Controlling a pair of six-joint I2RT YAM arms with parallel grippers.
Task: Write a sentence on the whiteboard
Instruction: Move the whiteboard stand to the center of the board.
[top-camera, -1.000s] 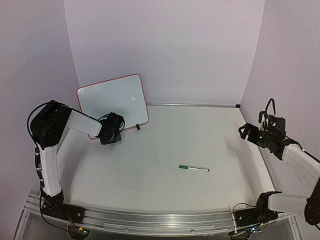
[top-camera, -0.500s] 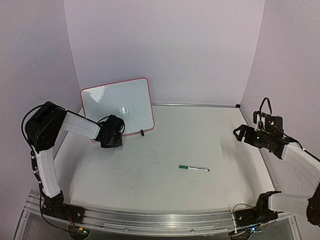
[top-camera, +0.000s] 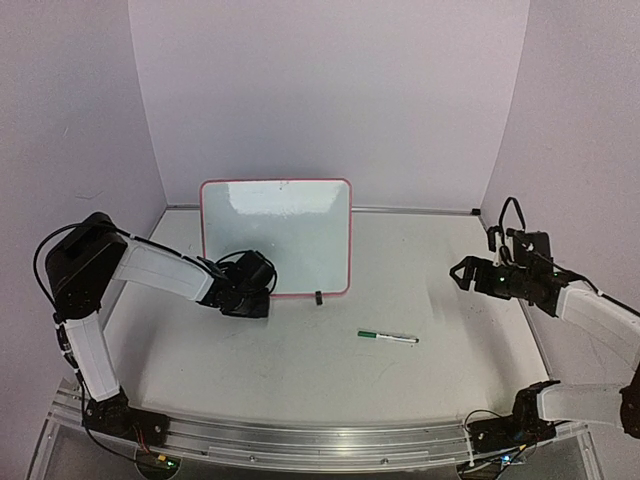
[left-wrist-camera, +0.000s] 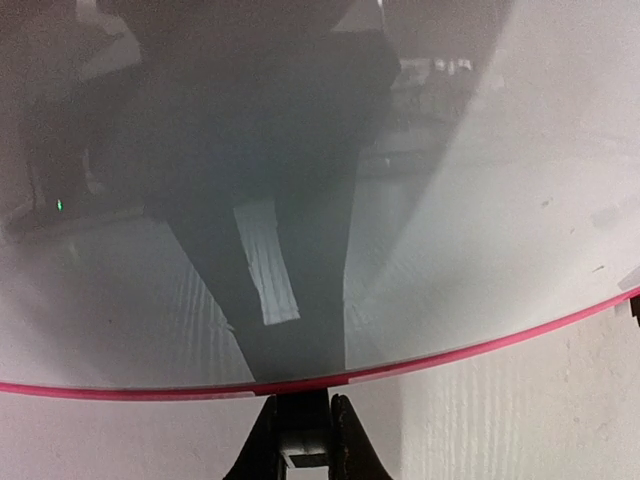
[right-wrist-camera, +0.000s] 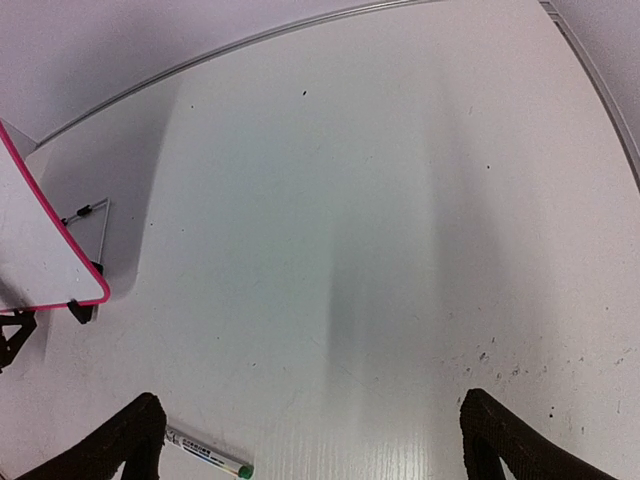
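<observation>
The left hand (left-wrist-camera: 300, 452) grips the lower frame of the blank whiteboard (top-camera: 275, 235), upright left of centre on the table (top-camera: 300, 385), while the green marker (top-camera: 388, 337) lies left-to-right before it, nearer the wide-open right hand (top-camera: 462, 274).

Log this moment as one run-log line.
left gripper shut on whiteboard lower frame | whiteboard standing, no writing visible | right gripper open, empty, over table | marker lying on table

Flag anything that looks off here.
Nothing spilled or broken. The board stands upright, blank; the left gripper has its jaws shut on the bottom frame. The marker lies loose on the table, held by neither arm.
</observation>
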